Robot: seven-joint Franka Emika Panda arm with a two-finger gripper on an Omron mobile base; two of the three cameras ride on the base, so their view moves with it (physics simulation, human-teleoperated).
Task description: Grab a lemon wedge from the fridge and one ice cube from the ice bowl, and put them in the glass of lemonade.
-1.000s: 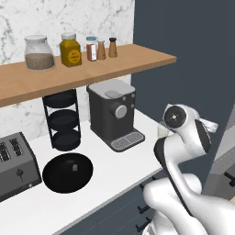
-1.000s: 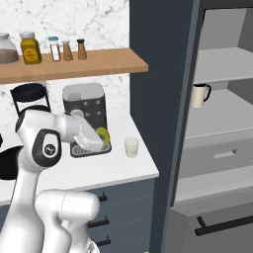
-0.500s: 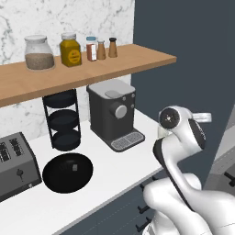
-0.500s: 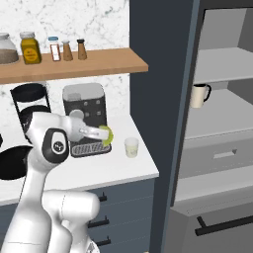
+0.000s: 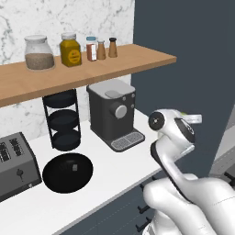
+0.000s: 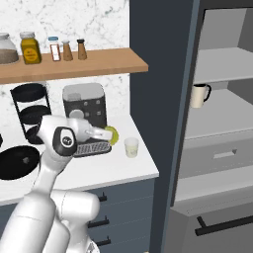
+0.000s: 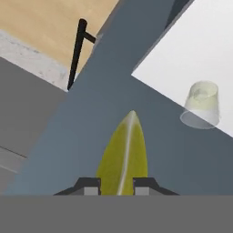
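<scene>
One item out of two is already sorted, by the look of it: the lemon wedge (image 7: 124,154) is pinched between the narrow fingers of the end effector (image 7: 117,184), pointy end sticking out forward. In the right base view the wedge can be made out as a yellow-green blob at the tip of the arm, up in the air above the counter (image 6: 113,170) and just to the left of the glass (image 6: 131,147).

The glass is parked upright near the counter's right edge, close to the fridge (image 6: 217,123), whose door is swung open with a beige mug (image 6: 199,95) on a shelf inside. From the hand view the glass is seen off to the right of the wedge, so it isn't lined up yet.

So the carry-to-glass step is judged to be in hand. Next, the wedge probably needs to be brought right over the mouth of the glass, lowered a bit, and let go without the tumbler being knocked, since it looks light.

After that, one ice cube is wanted from the ice bowl (image 5: 68,172), sitting on the counter between the toaster (image 5: 16,164) and the coffee machine (image 5: 113,114). Cubes can't be made out in it from here.
</scene>
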